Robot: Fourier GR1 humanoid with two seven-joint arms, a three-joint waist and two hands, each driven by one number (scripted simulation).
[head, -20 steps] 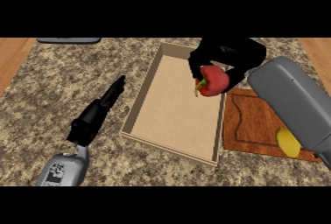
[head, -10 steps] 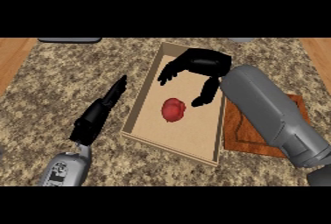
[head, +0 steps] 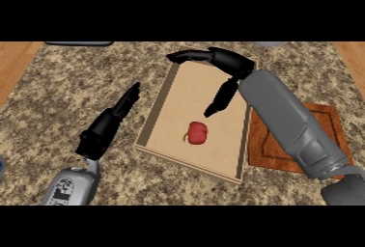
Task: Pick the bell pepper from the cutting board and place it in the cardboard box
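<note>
A: Bell pepper (head: 197, 133), where does it lie in the head view?

B: Inside the cardboard box (head: 165, 102), on the floor of it, toward the near half. It is red, lies free, and nothing touches it.

A: And the right hand (head: 227, 63)?

B: It is above the far end of the box, well apart from the pepper. Its fingers (head: 219, 100) are straight and released; some point down into the box, others reach left over the far rim. It grasps nothing. The grey forearm runs from it down to the lower right, crossing the box's right wall.

A: The cutting board (head: 324, 129)?

B: Brown wood, just beside the box on its right, partly hidden under that forearm. The part that shows is bare.

A: The left hand (head: 107, 127)?

B: On the left of the box, over the speckled table (head: 71, 82). Its fingers are straight and together, pointing up and to the right toward the box's left wall, short of touching it. It holds nothing.

A: Anything else?

B: A dark flat object (head: 78, 44) at the table's far left edge; what it is I cannot tell.
</note>
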